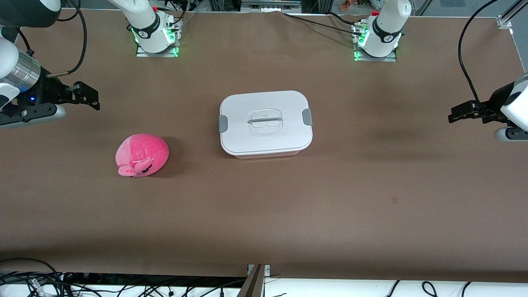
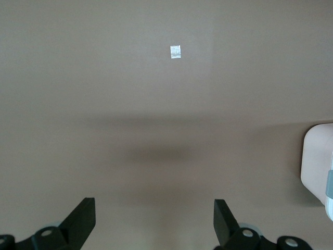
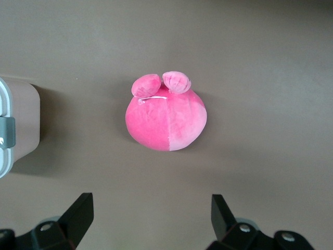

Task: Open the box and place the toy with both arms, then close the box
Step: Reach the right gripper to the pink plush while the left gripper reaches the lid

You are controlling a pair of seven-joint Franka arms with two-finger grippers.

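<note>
The box (image 1: 266, 123) stands mid-table with its flat white lid on, grey clips at both ends and a recessed centre handle. The pink plush toy (image 1: 142, 155) lies on the table toward the right arm's end, apart from the box and a little nearer the front camera. My right gripper (image 1: 93, 99) is open and empty, up over the table at that end. In the right wrist view the toy (image 3: 166, 117) and one end of the box (image 3: 21, 125) show past my open right gripper (image 3: 151, 216). My left gripper (image 1: 453, 114) is open and empty over the other end; it also shows in the left wrist view (image 2: 154, 219), with a box corner (image 2: 315, 166).
The brown table cover (image 1: 288, 214) fills most of the view. A small tape mark (image 1: 394, 200) lies on it toward the left arm's end; it also shows in the left wrist view (image 2: 176, 51). The arm bases (image 1: 154, 37) stand along the back edge. Cables (image 1: 41, 280) run below the front edge.
</note>
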